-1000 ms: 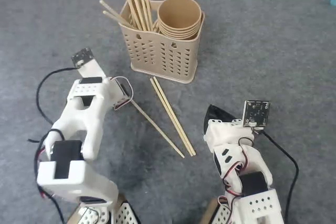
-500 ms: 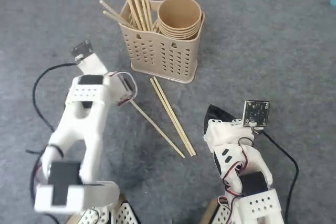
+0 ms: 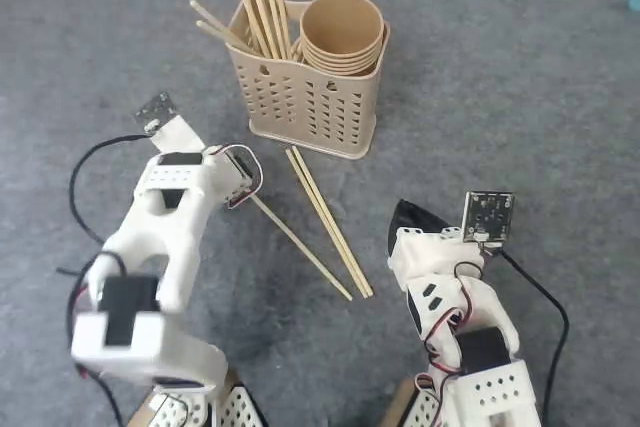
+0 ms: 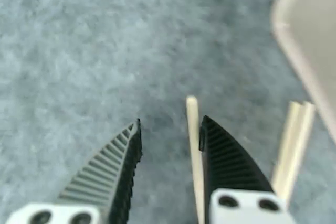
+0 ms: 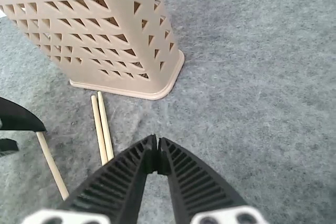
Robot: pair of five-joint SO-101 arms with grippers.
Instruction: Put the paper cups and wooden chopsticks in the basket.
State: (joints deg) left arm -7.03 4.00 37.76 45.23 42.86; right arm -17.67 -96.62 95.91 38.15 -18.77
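A beige perforated basket (image 3: 310, 102) at the back holds a stack of paper cups (image 3: 342, 32) and several wooden chopsticks (image 3: 258, 7). On the grey mat lie a single chopstick (image 3: 298, 244) and a pair of chopsticks (image 3: 328, 219) side by side. My left gripper (image 4: 170, 121) is open low over the mat. The single chopstick's (image 4: 194, 150) far end lies between its jaws, close against one finger (image 4: 226, 166). The right gripper (image 5: 157, 140) is shut on nothing, near the table's front, pointing at the basket (image 5: 105, 30).
Grey felt covers the whole table. The pair of chopsticks (image 5: 101, 127) lies between the two arms, ending just in front of the basket's base. The left gripper's black finger (image 5: 16, 119) shows in the right wrist view.
The left arm rose briefly, then settled slightly to the right over the single chopstick's end. The right arm has not moved.
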